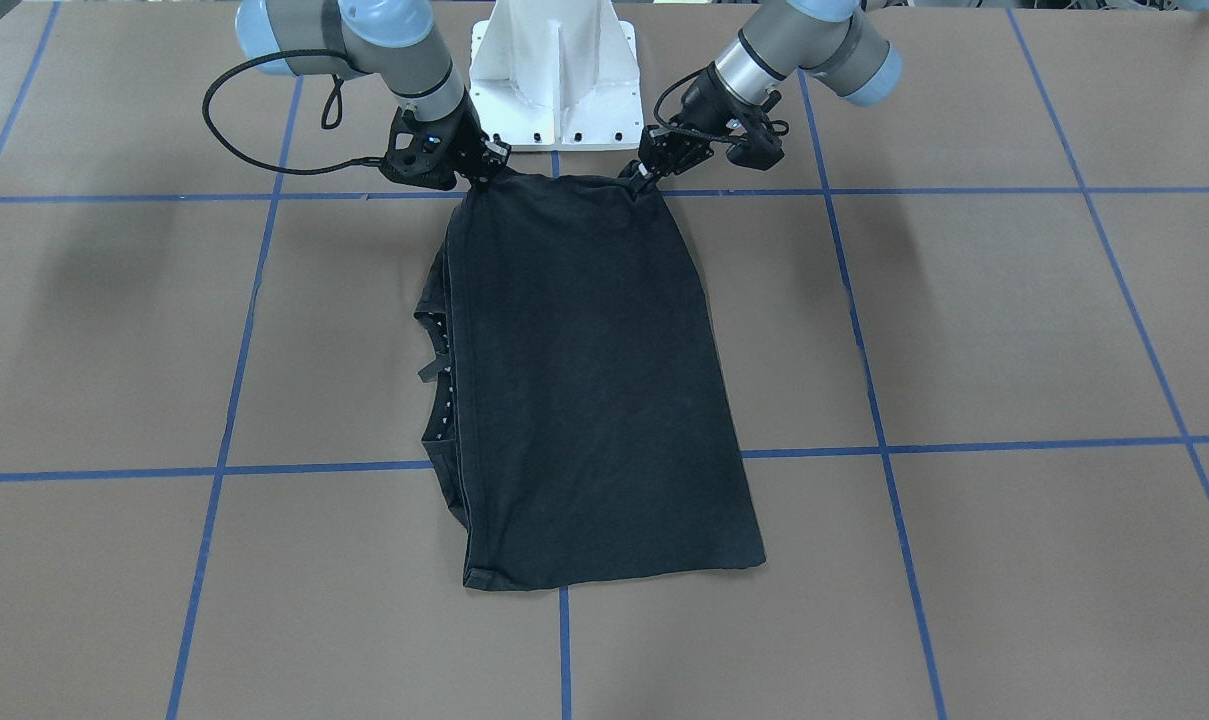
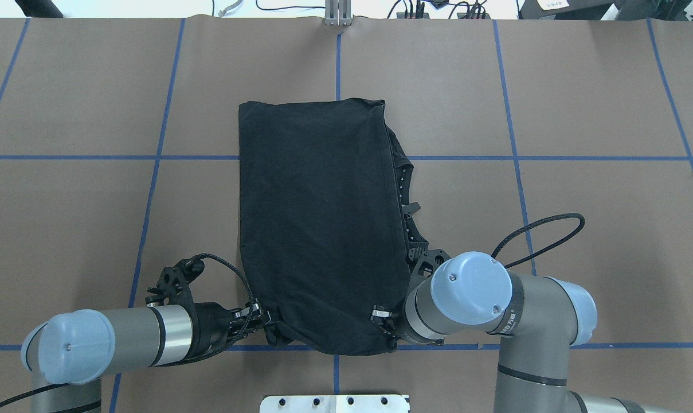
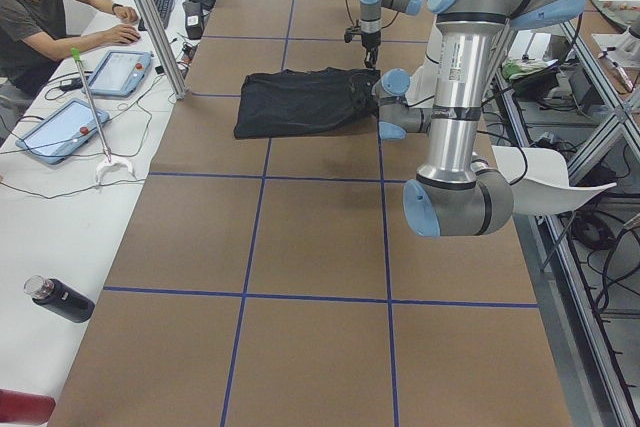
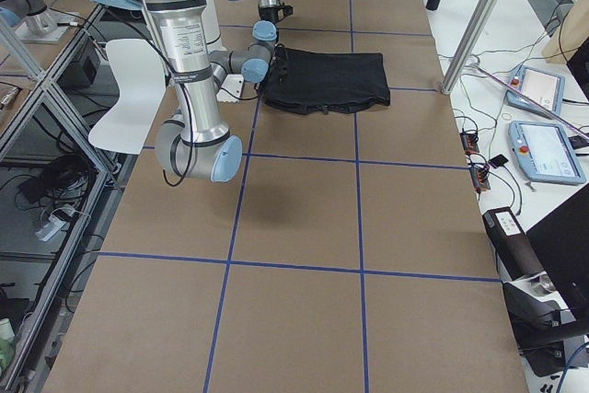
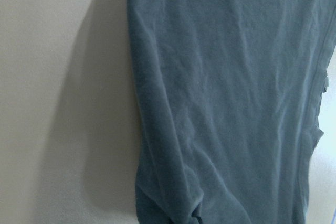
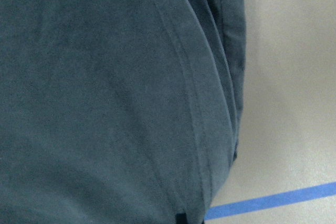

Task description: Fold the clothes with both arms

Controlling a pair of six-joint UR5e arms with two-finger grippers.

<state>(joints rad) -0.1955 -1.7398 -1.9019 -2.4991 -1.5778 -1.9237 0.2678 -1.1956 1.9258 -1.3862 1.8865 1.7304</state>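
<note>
The black T-shirt (image 1: pixel 594 380) lies on the desk (image 1: pixel 964 330) just in front of the white base (image 1: pixel 554 70), its long side running away from that base. It is already folded lengthwise into a narrow panel, plain back up. The collar (image 1: pixel 436 370) and layered edges peek out along 1 side.

The step in hand looks like the crosswise fold. The 2 corners nearest the base are each taken, one by the left pincer (image 1: pixel 647 172) and the other by the right pincer (image 1: pixel 488 165). Both seem clamped on the cloth, though black fingers against black fabric make this hard to confirm.

The next move likely calls for opening the right pincer to take a new grip, then lifting both corners together and carrying them away from the base at equal height and pace. They would then be laid on the far hem with the edge straight.

The cotton is soft, matte and limp, faintly wrinkled, with stitched hems, and it would probably sag between the 2 grips. The desk cover is smooth brown paper crossed by blue tape lines (image 1: pixel 964 190).
</note>
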